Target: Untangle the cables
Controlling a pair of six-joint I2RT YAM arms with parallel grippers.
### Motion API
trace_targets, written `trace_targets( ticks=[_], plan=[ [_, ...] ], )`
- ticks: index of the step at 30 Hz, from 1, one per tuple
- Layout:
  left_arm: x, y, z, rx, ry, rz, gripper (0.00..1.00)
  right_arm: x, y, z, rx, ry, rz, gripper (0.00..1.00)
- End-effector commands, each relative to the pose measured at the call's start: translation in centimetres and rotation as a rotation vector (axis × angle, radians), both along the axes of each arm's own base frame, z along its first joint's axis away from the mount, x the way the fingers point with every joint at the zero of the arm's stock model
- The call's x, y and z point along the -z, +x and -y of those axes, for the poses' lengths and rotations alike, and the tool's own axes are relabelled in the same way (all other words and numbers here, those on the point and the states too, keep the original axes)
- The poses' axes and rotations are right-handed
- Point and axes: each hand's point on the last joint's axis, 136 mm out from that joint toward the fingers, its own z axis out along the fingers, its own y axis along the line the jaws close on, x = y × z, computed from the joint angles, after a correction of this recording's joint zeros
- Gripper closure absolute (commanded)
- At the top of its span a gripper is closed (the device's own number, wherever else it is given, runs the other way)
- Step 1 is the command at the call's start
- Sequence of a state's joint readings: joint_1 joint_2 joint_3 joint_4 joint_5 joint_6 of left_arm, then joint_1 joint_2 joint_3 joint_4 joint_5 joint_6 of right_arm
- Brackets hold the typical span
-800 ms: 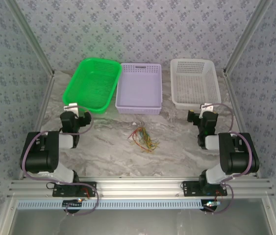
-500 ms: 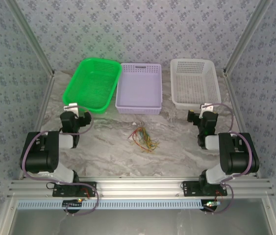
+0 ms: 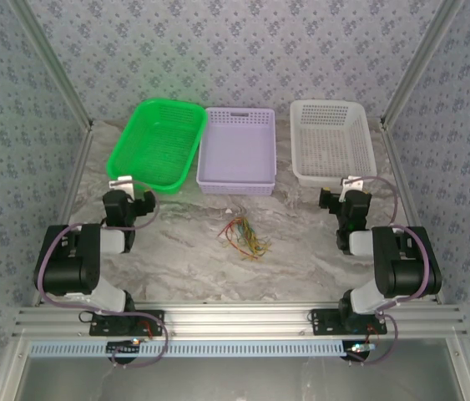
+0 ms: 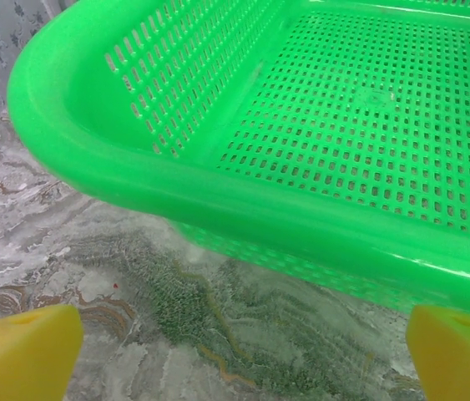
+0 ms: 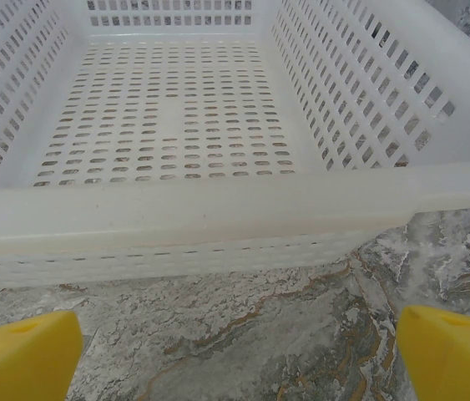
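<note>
The marble table (image 3: 184, 255) carries green basket (image 3: 128, 144), lilac basket (image 3: 236, 186), white basket (image 3: 335, 177) and cables (image 3: 245, 234).

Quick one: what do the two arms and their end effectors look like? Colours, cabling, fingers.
The left arm and right arm match: bulky black joint housings joined by white links. A purple-grey cable loops along each. The left end effector and right end effector have black bodies, and their fingers are plain yellow, blunt and wedge-shaped.
</note>
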State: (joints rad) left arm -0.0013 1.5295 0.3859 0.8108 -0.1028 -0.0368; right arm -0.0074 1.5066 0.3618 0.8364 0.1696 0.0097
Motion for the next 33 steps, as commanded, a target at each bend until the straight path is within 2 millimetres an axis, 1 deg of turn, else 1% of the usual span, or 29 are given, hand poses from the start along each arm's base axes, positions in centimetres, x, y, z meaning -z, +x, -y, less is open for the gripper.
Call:
trace_targets(
  ticks=[1, 3, 4, 7, 9, 10, 11, 12, 13, 14, 15, 16, 17, 18, 19, 20, 21, 22, 23, 24, 25, 27, 28, 29, 31, 33],
  plan=[
    [-4.1, -1.4, 0.3, -0.021, 0.054, 0.11, 0.01, -2.4, -0.5, 0.6, 0.038, -0.02, 0.031, 0.01],
    [-7.2, -2.8, 0.7, -0.03, 0.068, 0.172, 0.01, -4.7, -1.7, 1.4, 0.109, -0.001, 0.01, 0.01],
    [-8.9, -3.4, 1.0, -0.025, 0.055, 0.201, 0.01, -6.0, -2.3, 1.5, 0.121, 0.01, 0.026, 0.01],
    [-15.5, -5.5, 1.6, -0.017, 0.037, 0.308, 0.01, -11.7, -4.5, 1.5, 0.175, 0.023, 0.131, 0.01],
    [-20.9, -6.9, 2.4, 0.017, 0.019, 0.405, 0.01, -17.1, -6.3, 1.2, 0.182, 0.029, 0.202, 0.01],
    [-23.3, -7.4, 2.8, 0.034, 0.012, 0.442, 0.01, -19.1, -7.0, 0.8, 0.171, 0.035, 0.228, 0.01],
    [-25.9, -7.8, 3.2, 0.056, 0.001, 0.475, 0.01, -21.6, -7.8, 0.5, 0.157, 0.045, 0.265, 0.01],
    [-28.0, -7.9, 4.0, 0.089, -0.009, 0.485, 0.01, -24.3, -8.4, -0.1, 0.132, 0.067, 0.305, 0.01],
    [-29.8, -7.8, 4.7, 0.115, -0.022, 0.479, 0.01, -26.0, -8.8, -0.6, 0.114, 0.101, 0.325, 0.01],
    [-31.3, -7.6, 5.2, 0.113, -0.063, 0.452, 0.01, -27.6, -9.2, -0.8, 0.118, 0.182, 0.334, 0.01],
    [-32.3, -7.3, 5.2, 0.062, -0.17, 0.393, 0.01, -27.9, -9.4, -1.3, 0.123, 0.294, 0.295, 0.01],
    [-31.9, -7.2, 5.2, 0.017, -0.274, 0.287, 0.01, -27.5, -9.5, -1.7, 0.13, 0.385, 0.232, 0.01],
    [-31.6, -6.8, 6.5, 0.034, -0.383, 0.178, 0.01, -26.4, -9.6, -2.3, 0.147, 0.481, 0.158, 0.01],
    [-30.9, -6.8, 8.1, 0.08, -0.446, 0.075, 0.01, -24.6, -9.3, -3.0, 0.165, 0.575, 0.092, 0.01],
    [-29.8, -6.3, 9.5, 0.113, -0.517, 0.013, 0.01, -23.0, -8.9, -4.0, 0.143, 0.652, 0.031, 0.01],
    [-28.5, -5.7, 11.5, 0.188, -0.601, -0.059, 0.01, -22.3, -8.2, -4.9, 0.085, 0.698, -0.011, 0.01],
    [-27.6, -5.4, 13.5, 0.269, -0.652, -0.125, 0.06, -21.6, -7.9, -6.7, -0.012, 0.737, -0.074, 0.11],
    [-26.8, -5.4, 15.0, 0.311, -0.668, -0.177, 0.18, -20.9, -8.0, -8.0, -0.066, 0.755, -0.13, 0.25],
    [-25.3, -5.9, 16.7, 0.335, -0.651, -0.241, 0.3, -20.0, -8.5, -9.6, -0.104, 0.74, -0.196, 0.35],
    [-23.5, -6.6, 18.1, 0.342, -0.612, -0.298, 0.36, -18.7, -9.5, -11.0, -0.123, 0.68, -0.264, 0.38],
    [-21.9, -7.3, 19.1, 0.346, -0.577, -0.34, 0.38, -17.9, -10.2, -12.5, -0.155, 0.613, -0.302, 0.38],
    [-17.8, -9.4, 21.5, 0.35, -0.523, -0.445, 0.38, -15.3, -12.2, -16.1, -0.234, 0.495, -0.387, 0.38],
    [-15.4, -10.4, 22.0, 0.33, -0.505, -0.498, 0.39, -13.6, -13.2, -17.8, -0.28, 0.446, -0.443, 0.37],
    [-13.4, -11.3, 22.5, 0.314, -0.496, -0.541, 0.42, -12.1, -14.0, -19.2, -0.319, 0.412, -0.494, 0.37],
    [-8.7, -13.3, 23.0, 0.272, -0.483, -0.637, 0.47, -8.5, -15.7, -22.2, -0.39, 0.324, -0.621, 0.36],
    [-5.0, -14.8, 23.4, 0.226, -0.498, -0.712, 0.5, -5.7, -16.8, -24.5, -0.444, 0.269, -0.715, 0.35]
  ],
)
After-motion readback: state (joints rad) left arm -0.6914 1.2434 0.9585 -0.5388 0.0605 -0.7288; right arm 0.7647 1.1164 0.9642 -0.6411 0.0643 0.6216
